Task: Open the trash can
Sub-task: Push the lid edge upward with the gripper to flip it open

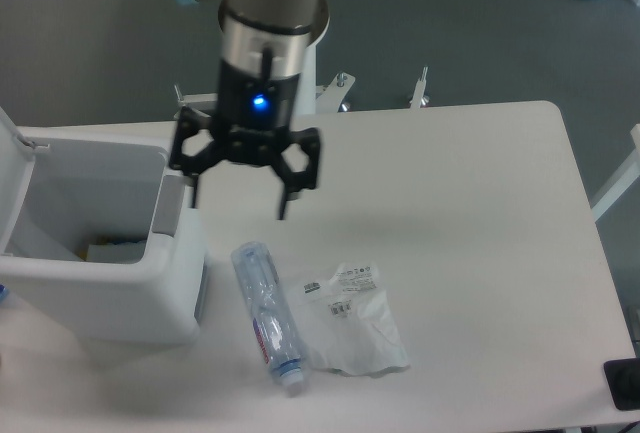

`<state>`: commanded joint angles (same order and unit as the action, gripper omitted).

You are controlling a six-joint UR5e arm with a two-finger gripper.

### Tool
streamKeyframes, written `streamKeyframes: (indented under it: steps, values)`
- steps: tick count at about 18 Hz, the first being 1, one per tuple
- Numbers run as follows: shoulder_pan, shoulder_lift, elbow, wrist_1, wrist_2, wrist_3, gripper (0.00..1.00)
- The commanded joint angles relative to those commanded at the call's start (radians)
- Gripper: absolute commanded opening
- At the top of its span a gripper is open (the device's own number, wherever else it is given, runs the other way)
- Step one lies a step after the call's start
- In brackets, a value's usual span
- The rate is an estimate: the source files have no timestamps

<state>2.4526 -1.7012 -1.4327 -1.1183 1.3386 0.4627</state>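
The white trash can [120, 293] stands at the table's left edge with its lid [12, 143] swung up and back at the far left. Its inside is exposed, and something pale lies at the bottom. A grey push-button strip [167, 205] runs along its right rim. My gripper [238, 205] hangs open just right of that rim, above the table, with nothing between its fingers. Its left finger [190, 191] is just right of the button strip; whether it touches the edge is unclear.
A clear plastic bottle [266, 315] lies on the table in front of the gripper, beside a crumpled transparent bag [355, 318]. The white table [480, 253] stretches to the right. A black object [624, 383] sits at the bottom right corner.
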Motion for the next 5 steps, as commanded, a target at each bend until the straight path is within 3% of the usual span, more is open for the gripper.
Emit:
streamKeyframes:
  steps: [5]
  values:
    - [0.066,-0.057,0.005,0.000,0.125,0.203,1.00]
